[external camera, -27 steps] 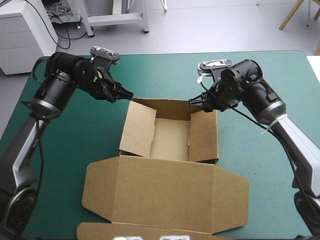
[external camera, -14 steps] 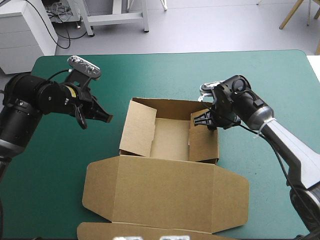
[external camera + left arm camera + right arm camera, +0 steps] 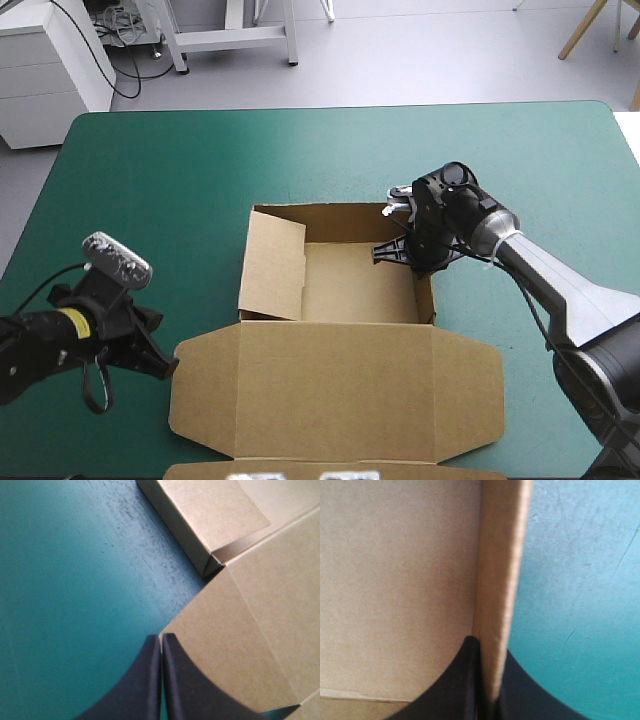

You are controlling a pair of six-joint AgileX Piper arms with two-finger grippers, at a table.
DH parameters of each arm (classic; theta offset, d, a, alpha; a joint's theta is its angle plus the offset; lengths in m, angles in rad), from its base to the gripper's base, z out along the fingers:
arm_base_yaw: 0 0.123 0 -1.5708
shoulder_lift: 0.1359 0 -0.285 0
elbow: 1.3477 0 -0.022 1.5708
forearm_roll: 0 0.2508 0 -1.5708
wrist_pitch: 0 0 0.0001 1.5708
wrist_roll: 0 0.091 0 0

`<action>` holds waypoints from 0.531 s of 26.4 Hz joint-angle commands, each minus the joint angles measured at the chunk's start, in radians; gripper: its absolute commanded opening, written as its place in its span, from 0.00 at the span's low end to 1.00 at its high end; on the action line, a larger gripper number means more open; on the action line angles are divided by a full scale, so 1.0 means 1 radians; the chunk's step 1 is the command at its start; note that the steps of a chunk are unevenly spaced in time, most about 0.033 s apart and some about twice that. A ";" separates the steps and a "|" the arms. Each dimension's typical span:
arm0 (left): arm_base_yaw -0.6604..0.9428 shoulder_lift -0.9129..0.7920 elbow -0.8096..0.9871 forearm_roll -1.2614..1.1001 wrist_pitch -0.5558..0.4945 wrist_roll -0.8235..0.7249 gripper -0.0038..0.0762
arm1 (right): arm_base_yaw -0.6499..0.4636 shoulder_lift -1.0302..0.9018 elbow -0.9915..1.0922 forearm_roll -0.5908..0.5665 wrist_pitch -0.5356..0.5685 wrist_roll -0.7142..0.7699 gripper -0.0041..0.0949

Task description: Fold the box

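Box (image 3: 340, 385) in the middle of the teal-green tabletop (image 3: 180, 160): brown board, an open tray on the far side, lid lying flat toward the near edge with its side flaps spread. Far and right walls upright; left panel tilted inward over the tray's floor. Right end effector (image 3: 487, 641) clamped on the tray's right wall, one black finger inside the tray, the other outside above the tabletop. Left end effector (image 3: 161, 638) raised well over the tabletop beside the lid's left flap, fingers pressed together, tip pointing toward that flap's corner.
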 commanded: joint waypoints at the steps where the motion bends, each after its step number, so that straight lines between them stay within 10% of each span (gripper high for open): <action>1: -0.002 -0.129 0.119 -0.007 -0.088 0.002 0.04 | -0.033 -0.038 -0.021 -0.073 0.013 -0.036 0.02; 14: -0.002 -0.536 0.427 -0.051 -0.084 0.024 0.04 | -0.583 -0.129 -0.021 -0.062 0.018 -0.167 0.02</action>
